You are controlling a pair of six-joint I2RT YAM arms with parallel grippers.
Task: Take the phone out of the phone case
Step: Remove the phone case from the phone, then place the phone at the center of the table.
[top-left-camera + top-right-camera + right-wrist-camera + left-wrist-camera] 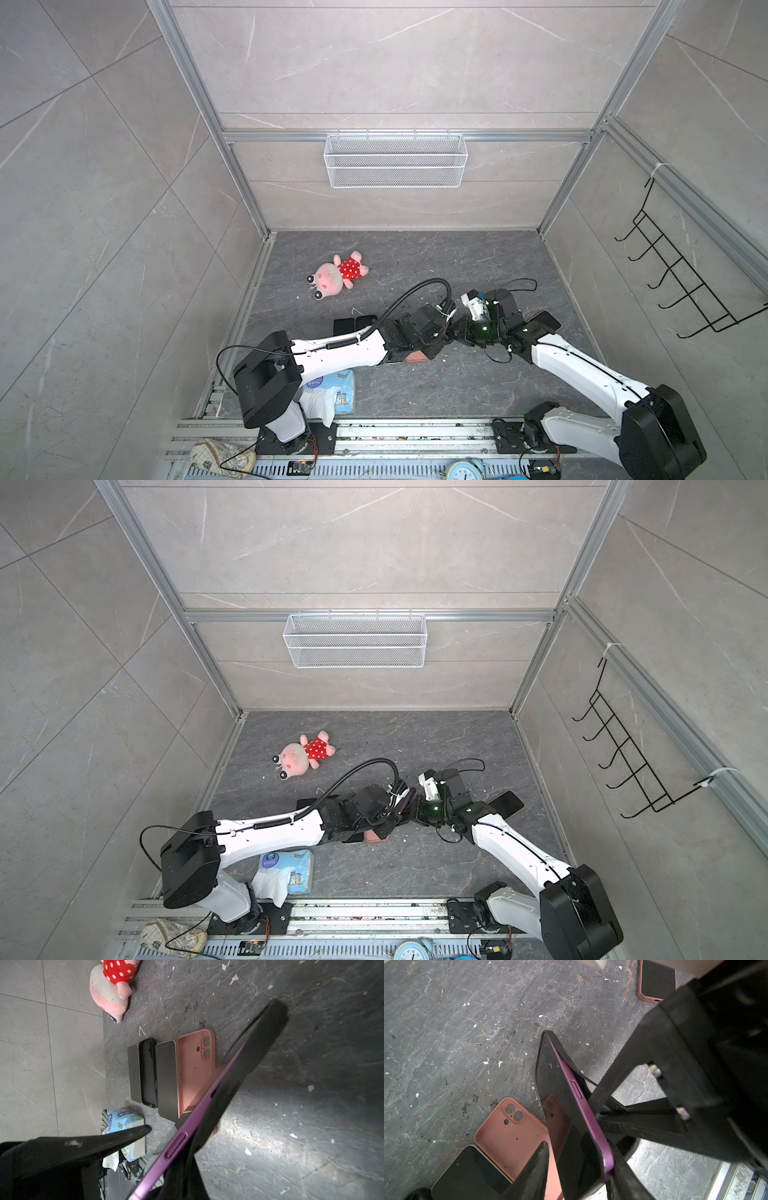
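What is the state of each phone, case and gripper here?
Purple phone: held up, partly out of held case.
Held case: black, peeled off along one side.
Pink case: empty, lying open side up.
Right gripper: shut on held case.
Left gripper: around purple phone, grip unclear.

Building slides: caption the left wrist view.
Right gripper pinches the black case, partly off the purple phone; pink case lies empty.

The phone (583,1109), partly in its phone case (259,1043), sits tilted between the left tool (401,812) and the right tool (417,812). Under the left tool, an empty case (508,1132) and a bare phone (471,1172) lie side by side on the desk (478,257). A plush toy (338,274) lies well behind the left tool.
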